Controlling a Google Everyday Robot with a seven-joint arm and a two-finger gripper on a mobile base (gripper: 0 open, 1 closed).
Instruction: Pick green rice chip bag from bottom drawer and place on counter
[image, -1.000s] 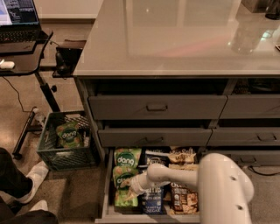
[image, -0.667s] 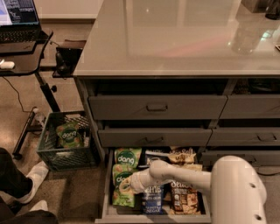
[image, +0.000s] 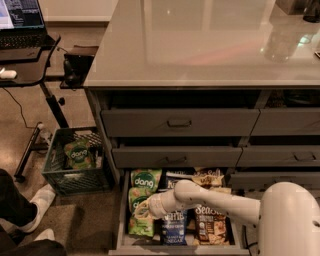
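Green chip bag (image: 134, 196): lower centre of the frame, the front one of two alike lying in a file down the left side of the open bottom drawer (image: 121, 220).
Lie of the bag: flat, badge face up. Its long axis runs up and down the frame, from drawer front to back, with the top edge toward the cabinet. The claw hides its middle.
Claw (image: 143, 209): down on the bag's middle, at the end of the white arm (image: 215, 197) that reaches in from the lower right. Whether it is clenched or released cannot be told.
Neighbours: a rear green bag (image: 145, 180) overlaps its top end. A blue bag (image: 174, 225) sits just to the right, with a brown bag (image: 210, 225) beyond.
Risk, double catch: with the pouches overlapping, a pinch may take two at once or drag a neighbour up.
Risk, slip: a grip on loose crinkly film alone could let the bag slide out on the way up.
Risk, snag: the shut drawer front (image: 175, 156) stands just above the open drawer's back, so a lift too far rearward could clip it.
Counter (image: 200, 45): fills the upper frame, well apart from the bag, which makes for a long carry.
Not the target: a like green bag in the crate (image: 75, 177), left of the cabinet.
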